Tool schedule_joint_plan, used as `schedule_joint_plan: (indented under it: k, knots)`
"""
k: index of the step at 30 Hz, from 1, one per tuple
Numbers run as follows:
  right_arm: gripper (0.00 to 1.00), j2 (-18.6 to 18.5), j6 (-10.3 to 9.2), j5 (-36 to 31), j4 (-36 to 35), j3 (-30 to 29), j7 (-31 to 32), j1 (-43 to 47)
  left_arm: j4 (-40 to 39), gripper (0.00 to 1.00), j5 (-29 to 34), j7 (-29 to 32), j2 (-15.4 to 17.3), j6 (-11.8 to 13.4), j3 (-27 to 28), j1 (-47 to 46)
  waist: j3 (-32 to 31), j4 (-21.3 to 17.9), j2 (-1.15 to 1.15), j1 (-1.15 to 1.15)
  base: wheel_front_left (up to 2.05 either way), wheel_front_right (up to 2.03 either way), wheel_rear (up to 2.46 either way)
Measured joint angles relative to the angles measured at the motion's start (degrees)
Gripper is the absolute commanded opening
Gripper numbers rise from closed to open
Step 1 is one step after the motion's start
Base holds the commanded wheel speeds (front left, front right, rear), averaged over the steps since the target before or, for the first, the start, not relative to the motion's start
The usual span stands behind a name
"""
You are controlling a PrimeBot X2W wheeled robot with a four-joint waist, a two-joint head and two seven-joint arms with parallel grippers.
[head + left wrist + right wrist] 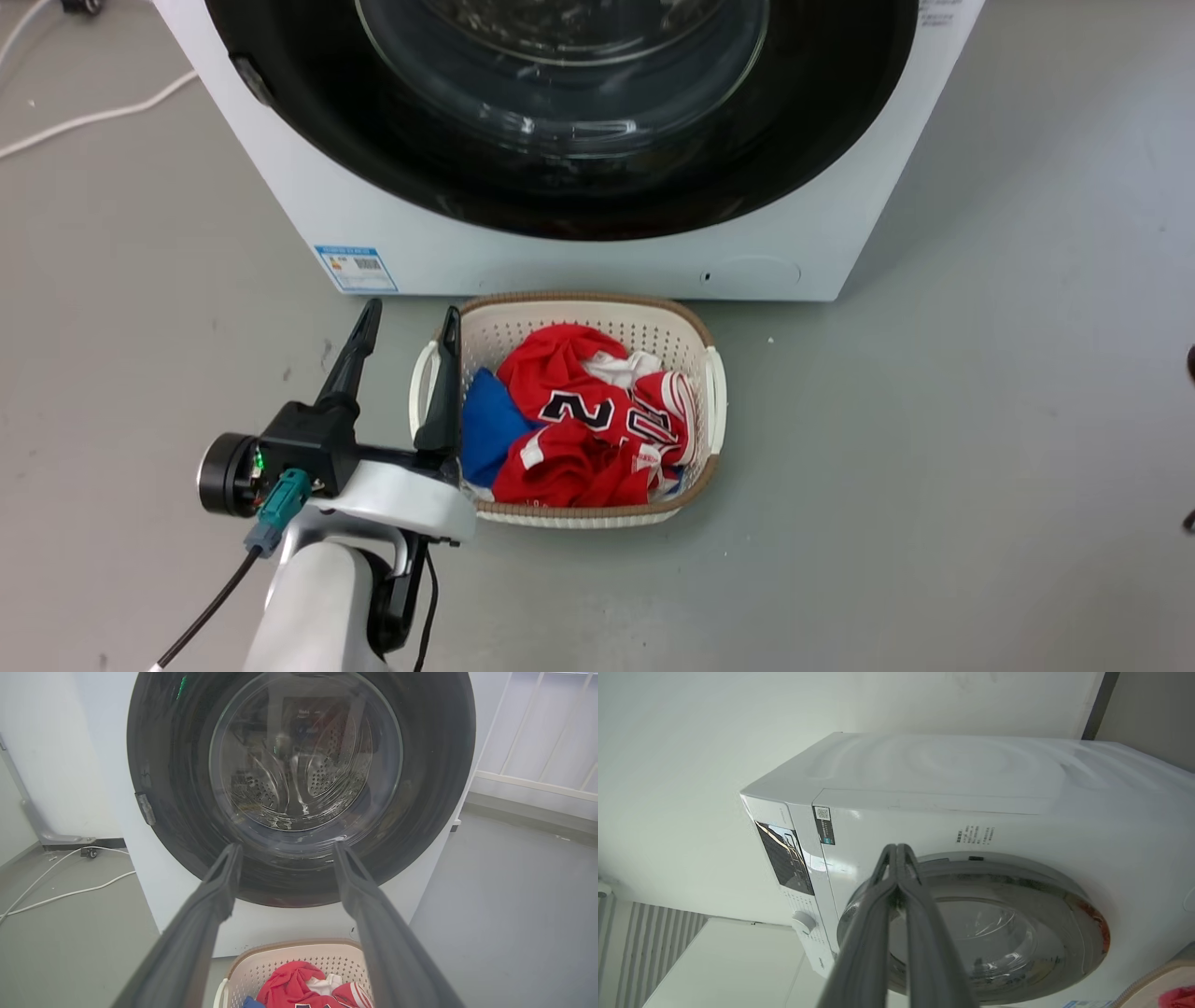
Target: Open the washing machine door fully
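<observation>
The washing machine door sits flush in the front of the washing machine, which stands on the floor, so I judge the opening not yet begun. The left gripper, fingers spread and empty, hovers over the laundry basket and points at the door. The right wrist view adds the right gripper, pinched together on nothing, near the door's rim.

The washing machine is a big white box and it stands upright. The washing machine door is large and round, glossy black, with clear bulging glass at its centre. It is closed, lying flat against the white front.
</observation>
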Motion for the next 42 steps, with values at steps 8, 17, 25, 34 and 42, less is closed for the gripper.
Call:
schedule_joint_plan:
  k: [8,17,25,34,42]
  knots:
    - [0.00,-9.3,-0.01,1.0,15.9,11.6,10.4,-17.1,-4.5,1.00,-0.1,0.0,-0.1,1.0,-1.3,-1.8,5.4,1.2,0.00,0.00,0.00,0.00,0.00]
    - [0.00,-10.6,-0.01,-3.9,27.5,23.5,17.7,-36.5,-7.9,1.00,-1.0,0.0,-0.1,2.5,-4.1,-3.9,11.1,2.5,0.00,0.00,0.00,0.00,0.00]
    - [0.00,-7.7,-0.01,-7.1,35.7,28.2,19.1,-48.4,-8.6,1.00,-2.1,0.0,-0.1,3.8,-6.8,-5.1,14.9,4.4,0.00,0.00,0.00,0.00,0.00]
    - [0.00,-6.0,-0.01,-8.8,40.5,30.1,19.3,-54.7,-9.5,1.00,-2.2,0.0,-0.1,4.6,-8.3,-6.6,17.8,5.6,0.00,0.00,0.00,0.00,0.00]
    - [0.00,-5.7,0.00,-9.8,41.9,31.1,20.8,-58.4,-10.1,1.00,-2.0,0.0,-0.1,4.8,-9.3,-7.9,20.3,6.3,0.00,0.00,0.00,0.00,0.00]
